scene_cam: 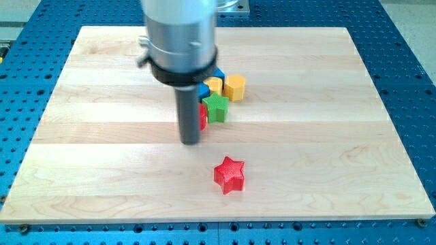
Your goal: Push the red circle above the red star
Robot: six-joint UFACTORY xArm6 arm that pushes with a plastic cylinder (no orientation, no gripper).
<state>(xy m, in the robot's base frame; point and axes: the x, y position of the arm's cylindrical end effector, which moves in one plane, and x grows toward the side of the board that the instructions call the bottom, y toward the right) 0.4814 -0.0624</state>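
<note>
The red star (229,174) lies low in the frame, just right of centre. Above and to its left, my tip (191,141) touches the wooden board (327,136); it is a bare rod with no pincer. The red circle (203,116), mostly hidden, sits just right of the rod beside a green star (217,107); yellow (235,87) and blue (204,90) blocks are clustered behind.

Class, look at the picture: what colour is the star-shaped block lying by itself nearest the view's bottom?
Red. The red star shows clearly in the camera view, apart from the cluster.

The red star (229,175) lies flat on the board, alone, toward the view's bottom centre. The red circle (203,116) sits above it, mostly hidden behind the rod; only a red sliver shows.
</note>
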